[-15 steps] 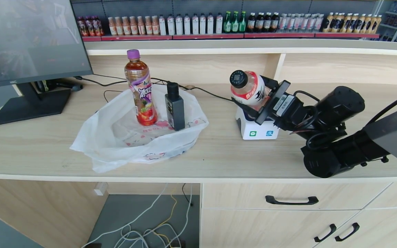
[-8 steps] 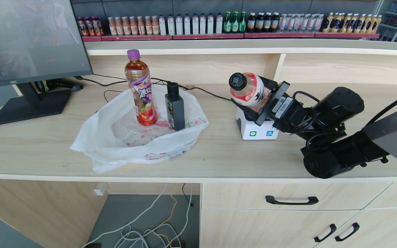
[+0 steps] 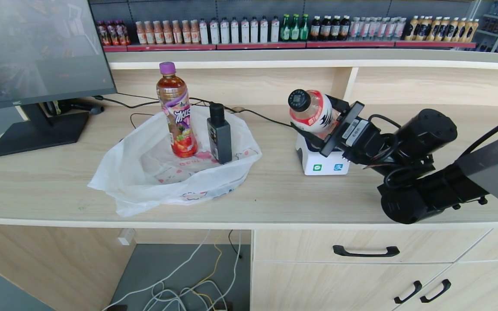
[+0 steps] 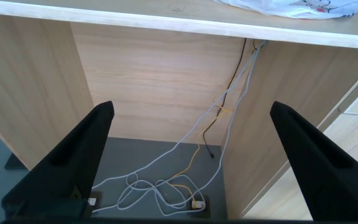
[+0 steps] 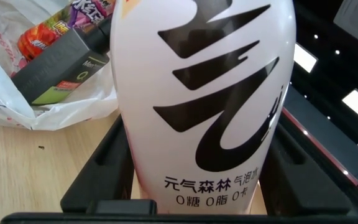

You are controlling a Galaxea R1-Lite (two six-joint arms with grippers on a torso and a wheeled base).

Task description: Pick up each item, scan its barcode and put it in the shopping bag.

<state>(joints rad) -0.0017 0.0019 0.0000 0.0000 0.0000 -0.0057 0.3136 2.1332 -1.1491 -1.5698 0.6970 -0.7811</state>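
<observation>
The right gripper [image 3: 320,121] is clenching its fingers on the white bottle [image 3: 312,111], which is tilting over the scanner [image 3: 322,162] on the desk [image 3: 275,194] at the same height as a moment ago, the left gripper [image 4: 191,111] is hanging below the desk edge with its fingers spread wide, and the shopping bag [image 3: 136,175] is holding an upright juice bottle [image 3: 176,116] and dark box [image 3: 219,136].

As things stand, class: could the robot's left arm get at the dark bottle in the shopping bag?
Probably not directly. The left hand hangs open below the counter, whose edge lies between it and the dark bottle. Raised above it, the way looks free: the shopping bag gapes open.
</observation>
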